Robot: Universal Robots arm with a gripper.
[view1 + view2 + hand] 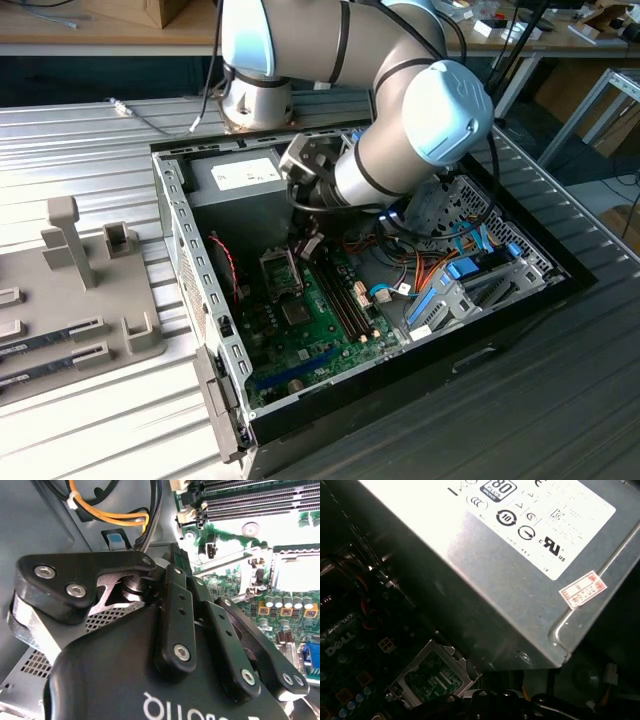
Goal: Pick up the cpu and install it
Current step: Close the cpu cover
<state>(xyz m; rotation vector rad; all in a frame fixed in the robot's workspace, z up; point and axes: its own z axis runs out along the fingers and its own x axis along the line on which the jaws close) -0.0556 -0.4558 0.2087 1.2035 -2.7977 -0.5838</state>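
Observation:
My gripper (306, 243) hangs inside the open computer case (185, 240), low over the green motherboard (300, 330). It is just beside the metal-framed processor socket (279, 268), toward the exterior view's right. In the second wrist view the gripper's black linkage (175, 625) is in front and the socket (295, 570) lies beyond it, brightly lit. In the first wrist view the socket (432, 680) has a green and gold patch inside its silver frame. The cpu is hidden.
The grey power-supply box (240, 175) (520, 570) stands close behind the gripper. Memory slots (345, 300) (250, 505) and orange and blue cables (440, 275) lie to the exterior view's right. A grey fixture (80, 290) with memory sticks (50, 335) sits outside the case.

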